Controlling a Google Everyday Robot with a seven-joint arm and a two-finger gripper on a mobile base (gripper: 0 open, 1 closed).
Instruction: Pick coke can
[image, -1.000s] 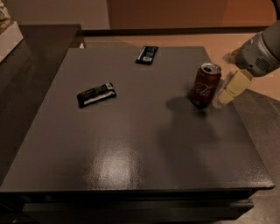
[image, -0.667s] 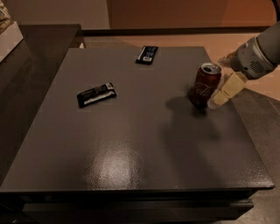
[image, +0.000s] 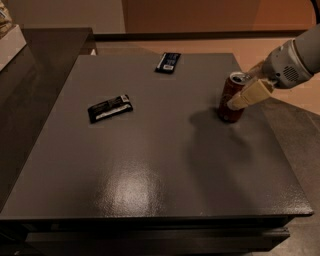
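The coke can (image: 229, 100), red with a silver top, stands upright near the right edge of the dark grey table (image: 150, 165). My gripper (image: 241, 91) reaches in from the right at the can's height. One cream finger (image: 250, 93) lies across the can's front right side, and the other shows behind the can's top. The jaws are open and straddle the can. I cannot tell whether either finger touches it.
A flat dark snack wrapper (image: 110, 108) lies at the table's left middle. Another wrapper (image: 167, 62) lies near the far edge. A darker counter (image: 35, 65) adjoins the table on the left. The floor (image: 300, 130) lies beyond the right edge.
My gripper has moved left, from beside the can to around it. The can and both wrappers have stayed where they were.
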